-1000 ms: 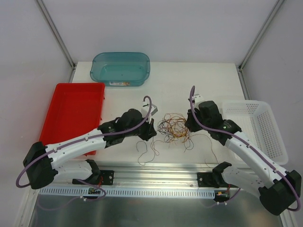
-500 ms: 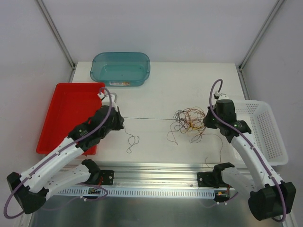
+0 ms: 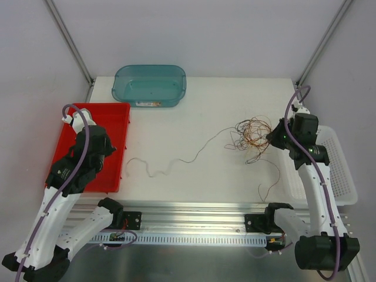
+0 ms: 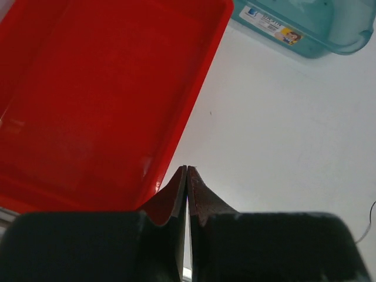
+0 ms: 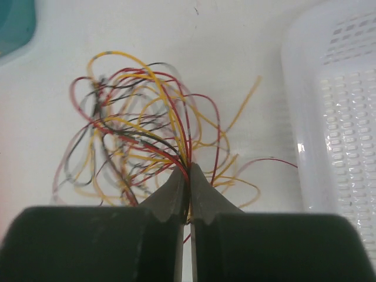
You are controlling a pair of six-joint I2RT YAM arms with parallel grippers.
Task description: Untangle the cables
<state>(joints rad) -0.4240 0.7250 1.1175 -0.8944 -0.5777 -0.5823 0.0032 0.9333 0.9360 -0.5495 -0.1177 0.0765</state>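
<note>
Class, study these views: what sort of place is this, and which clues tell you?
Likely a robotics lab bench: white-and-black left arm and right arm mounted on a metal rail, at a plain white table.

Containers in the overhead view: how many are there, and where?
3: a teal tub at the far edge of the table, a red tray on the left side, and a white basket on the right side. None appears hidden.
</note>
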